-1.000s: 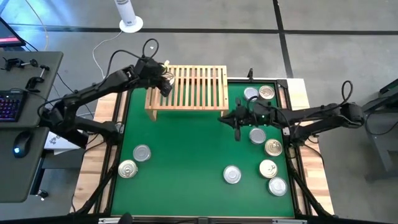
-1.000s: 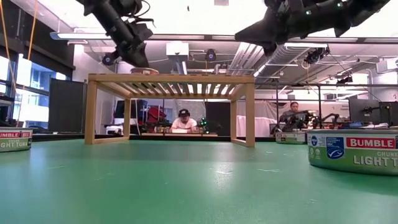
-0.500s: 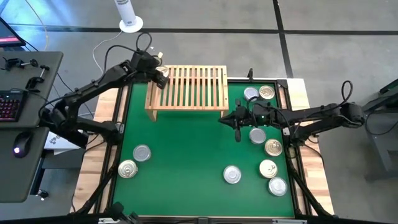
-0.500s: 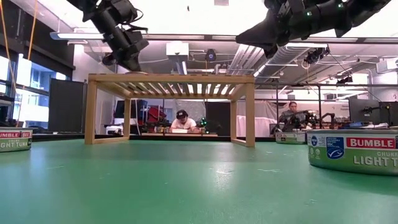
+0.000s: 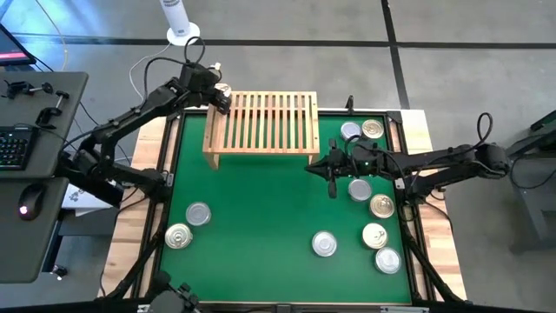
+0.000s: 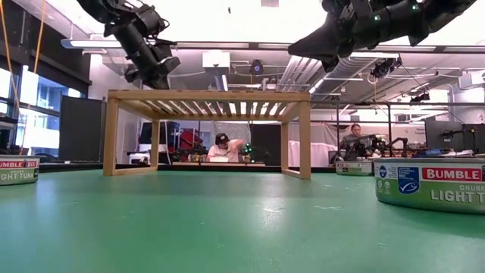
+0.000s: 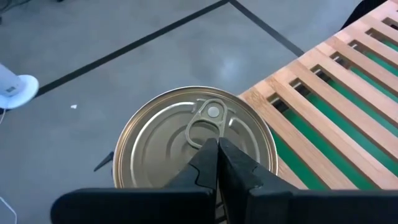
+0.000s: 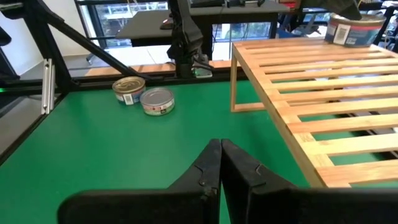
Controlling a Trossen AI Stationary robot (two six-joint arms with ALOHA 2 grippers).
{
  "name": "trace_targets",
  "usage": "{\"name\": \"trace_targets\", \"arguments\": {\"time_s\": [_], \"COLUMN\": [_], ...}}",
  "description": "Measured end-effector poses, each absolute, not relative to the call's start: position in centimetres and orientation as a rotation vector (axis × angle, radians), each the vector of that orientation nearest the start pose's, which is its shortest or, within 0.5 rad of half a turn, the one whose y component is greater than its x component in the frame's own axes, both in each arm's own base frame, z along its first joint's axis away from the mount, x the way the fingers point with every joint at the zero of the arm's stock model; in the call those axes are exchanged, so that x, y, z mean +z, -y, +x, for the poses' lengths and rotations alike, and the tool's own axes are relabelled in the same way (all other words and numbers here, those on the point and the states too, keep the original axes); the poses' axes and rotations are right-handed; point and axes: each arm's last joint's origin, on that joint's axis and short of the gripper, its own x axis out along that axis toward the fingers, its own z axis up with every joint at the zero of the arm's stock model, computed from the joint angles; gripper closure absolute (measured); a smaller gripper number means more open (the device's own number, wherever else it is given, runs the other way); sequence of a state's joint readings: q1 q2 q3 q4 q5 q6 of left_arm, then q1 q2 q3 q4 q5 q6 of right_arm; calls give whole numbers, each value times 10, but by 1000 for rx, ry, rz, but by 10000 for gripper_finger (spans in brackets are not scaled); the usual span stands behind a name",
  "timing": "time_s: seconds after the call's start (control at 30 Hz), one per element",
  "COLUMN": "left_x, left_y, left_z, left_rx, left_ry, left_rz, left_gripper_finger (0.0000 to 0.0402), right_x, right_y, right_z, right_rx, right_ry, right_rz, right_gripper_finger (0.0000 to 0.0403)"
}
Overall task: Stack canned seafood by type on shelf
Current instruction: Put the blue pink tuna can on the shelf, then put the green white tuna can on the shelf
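— While I have the left gripper [image 7: 217,152] hanging with its fingers pressed together above the gold tin [image 7: 194,148], which sits on the far left corner of the shelf [image 5: 265,123], how do you reckon these tins handle?

— Stiff and fairly light, I'd judge, but the lids look slick. I'd span the round wall with the fingers rather than pinch the pull-tab.

— And the right gripper [image 5: 331,167]?

— Pinched shut on nothing, hovering off the shelf's near right corner, at about two o'clock on the green mat [image 5: 261,217].

— Where are the loose ones?

— Two tins [image 5: 188,224] at about eight o'clock, a single tin [image 5: 324,244] at five, and a string of tins [image 5: 372,193] down the right edge from two to four o'clock.

— Anything in my way?

— That right-hand string lies close together, so opened fingers could nudge a neighbour. The slats have gaps, so set a tin flat across them. A person [image 6: 224,149] sits far behind the table, well clear.
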State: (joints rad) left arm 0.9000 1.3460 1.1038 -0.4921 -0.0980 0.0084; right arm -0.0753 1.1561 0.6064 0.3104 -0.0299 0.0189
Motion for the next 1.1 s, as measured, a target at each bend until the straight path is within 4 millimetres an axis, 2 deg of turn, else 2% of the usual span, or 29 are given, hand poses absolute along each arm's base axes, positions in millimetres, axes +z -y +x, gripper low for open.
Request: {"name": "trace_targets", "arguments": {"time_s": [0.47,0.63,0.93,1.1], "left_x": [298,303,343,365], "left_y": [-221,-216,-189,-155], "left_z": [182,178,158,158], "left_rx": [929,929,934,756], "left_ry": [-664,-647,-477,-393], "left_rz": [-291,-284,-229,-150], "left_gripper_finger": [401,400,376,378], "right_x": [244,244,244,244], "right_y": [18,18,18,14], "right_z": [247,247,247,247], "right_rx": [-48,-48,-45,-28], "right_ry": [-253,-253,-253,-254], "right_rz": [32,32,14,-30], "right_gripper_finger": [402,402,402,402]}}
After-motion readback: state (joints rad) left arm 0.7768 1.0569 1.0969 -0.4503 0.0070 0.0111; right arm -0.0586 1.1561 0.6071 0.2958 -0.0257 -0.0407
